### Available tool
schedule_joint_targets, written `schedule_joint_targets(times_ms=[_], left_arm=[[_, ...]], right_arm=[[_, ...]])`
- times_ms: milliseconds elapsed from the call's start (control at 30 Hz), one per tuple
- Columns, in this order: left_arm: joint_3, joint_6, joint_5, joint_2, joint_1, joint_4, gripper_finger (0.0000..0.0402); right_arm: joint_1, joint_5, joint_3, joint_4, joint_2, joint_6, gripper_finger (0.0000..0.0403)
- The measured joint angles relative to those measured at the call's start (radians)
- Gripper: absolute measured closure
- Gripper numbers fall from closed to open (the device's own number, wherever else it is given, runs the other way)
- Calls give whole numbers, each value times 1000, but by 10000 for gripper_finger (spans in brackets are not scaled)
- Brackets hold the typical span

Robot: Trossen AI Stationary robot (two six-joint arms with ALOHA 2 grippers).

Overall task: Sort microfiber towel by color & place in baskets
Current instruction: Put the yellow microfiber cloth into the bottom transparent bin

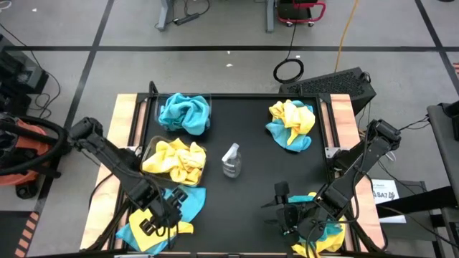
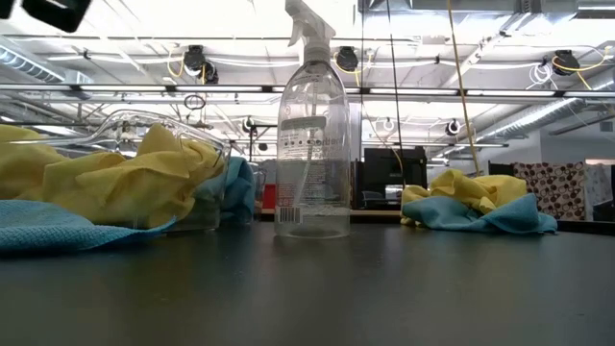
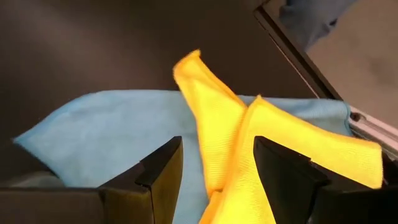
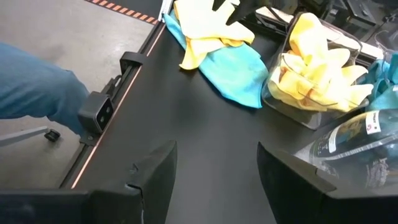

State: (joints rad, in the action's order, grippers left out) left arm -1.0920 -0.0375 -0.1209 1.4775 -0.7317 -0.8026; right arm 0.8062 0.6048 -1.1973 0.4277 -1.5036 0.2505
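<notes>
Plenty of bare black mat in the middle around the spray bottle (image 1: 231,160), while the towels crowd the edges: teal ones fill the far basket (image 1: 186,112), yellow ones the nearer basket (image 1: 174,159), and a mixed pile (image 1: 291,124) sits far right. The left gripper (image 1: 159,217) hangs fingers apart over a yellow towel (image 3: 249,149) lying on a teal one at the near left edge; its wrist view shows that gap. The right gripper (image 1: 287,211) is open over bare mat, empty, near more towels (image 1: 323,240) at the front edge
</notes>
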Motion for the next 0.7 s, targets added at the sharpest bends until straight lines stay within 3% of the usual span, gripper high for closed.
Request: schedule_joint_targets(times_ms=[533, 700], left_arm=[[0, 0, -7, 153, -81, -38, 198], [14, 0, -69, 190, -96, -53, 198]], right_arm=[[0, -2, 0, -2, 0, -9, 188], [0, -3, 0, -3, 0, -5, 188]])
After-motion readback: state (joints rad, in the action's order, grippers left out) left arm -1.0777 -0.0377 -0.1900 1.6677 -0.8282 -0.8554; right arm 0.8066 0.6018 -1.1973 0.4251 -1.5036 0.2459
